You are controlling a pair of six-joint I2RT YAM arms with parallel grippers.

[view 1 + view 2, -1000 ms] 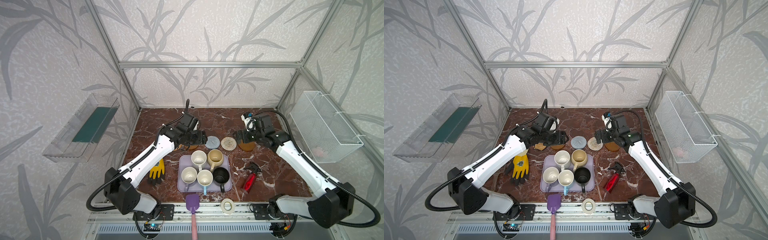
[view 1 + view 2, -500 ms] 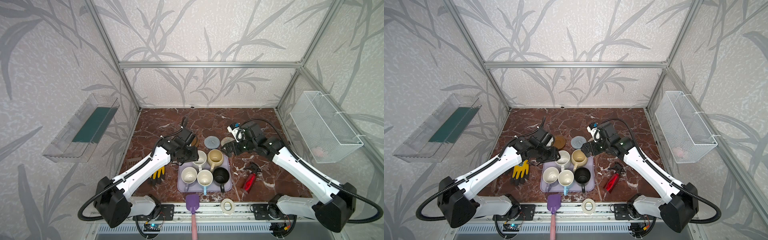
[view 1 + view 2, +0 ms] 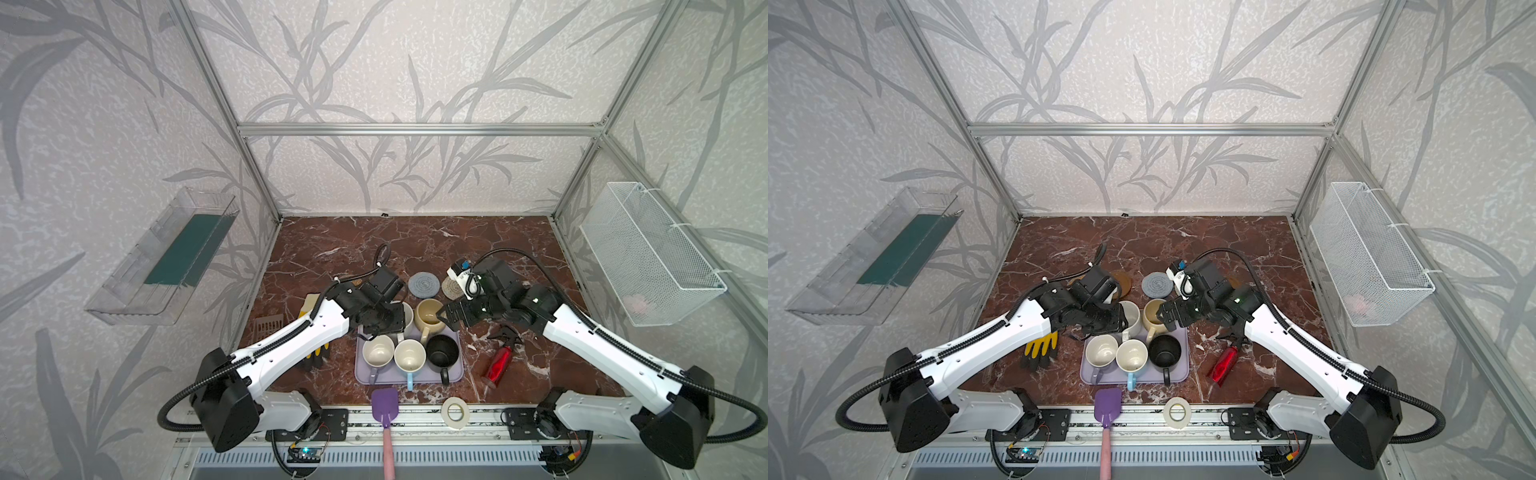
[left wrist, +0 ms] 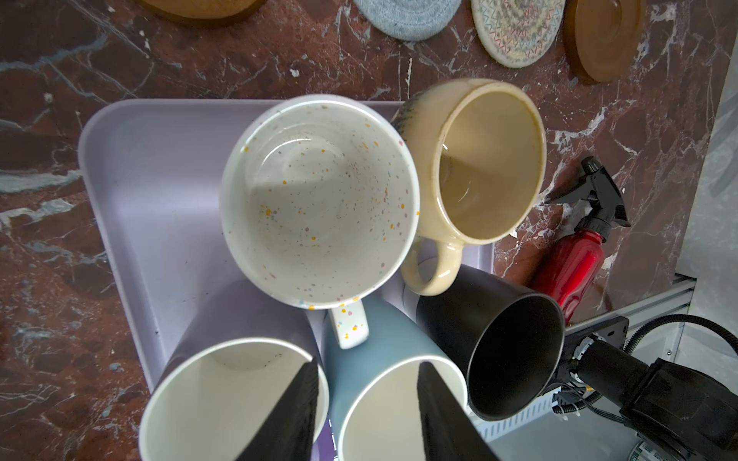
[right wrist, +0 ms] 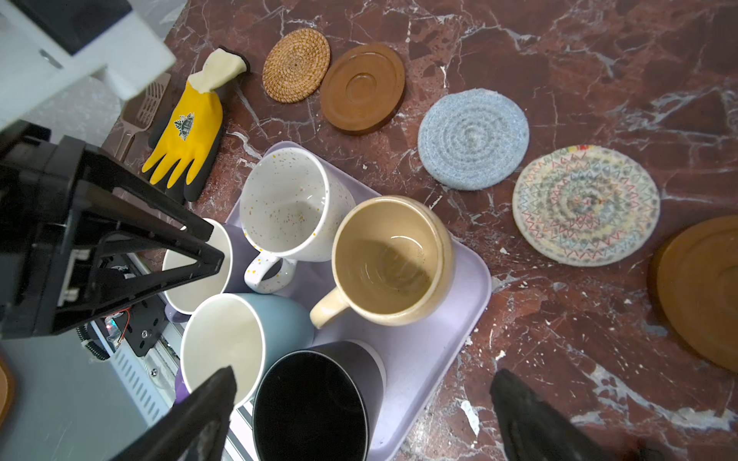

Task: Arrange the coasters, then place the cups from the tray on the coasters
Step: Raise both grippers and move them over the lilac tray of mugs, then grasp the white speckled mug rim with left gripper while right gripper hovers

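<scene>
Red-brown marble tabletop [image 3: 415, 241] fills a booth papered with grey leaves. On it, the left gripper [image 4: 367, 365] hangs with its jaws partly apart and nothing between them. It is over the ten o'clock part of the flat lilac plastic tray [image 4: 159, 179], close to the white speckled ceramic cup [image 4: 319, 199]. The right gripper [image 5: 364, 371] is spread wide and empty at the tray's two o'clock edge, just beside the cream-yellow glazed cup [image 5: 387, 259].

All five cups stand upright on the tray:
- white at eleven o'clock
- cream-yellow at one
- the lilac cup [image 4: 239, 315] at seven
- the light blue cup [image 4: 383, 339] at six
- the matt black cup [image 5: 311, 403] at five

Beyond the tray, from ten round to two o'clock, the coasters lie flat in a row:
- orange rattan disc [image 5: 296, 65]
- smooth amber-brown disc [image 5: 362, 88] just beside it
- grey-blue coiled rope disc [image 5: 473, 139]
- beige coiled rope disc [image 5: 586, 205]
- second amber-brown disc [image 5: 703, 295]

A red spray bottle [image 3: 498, 361] lies at the tray's three o'clock.
</scene>
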